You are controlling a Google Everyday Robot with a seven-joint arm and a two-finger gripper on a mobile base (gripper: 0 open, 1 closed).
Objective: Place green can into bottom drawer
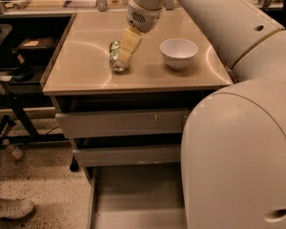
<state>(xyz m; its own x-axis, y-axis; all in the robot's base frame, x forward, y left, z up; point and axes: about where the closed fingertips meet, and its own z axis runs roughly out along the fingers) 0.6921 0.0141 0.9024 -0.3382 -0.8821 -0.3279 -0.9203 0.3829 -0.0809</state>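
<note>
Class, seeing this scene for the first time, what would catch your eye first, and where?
The huge white robot arm fills the right side, its tool above the green can on the tabletop. A white bowl sits beside the can, and the bottom drawer stands open below.

Green can (114,51): I see it lying on its side on the bench (81,70), one silver end toward me.
End effector (123,56): still above the can, its tan tip overlapping the can.
White bowl (178,53): upright, right of the can, apart from it.
Bottom drawer (133,194): pulled out, grey floor showing.
</note>
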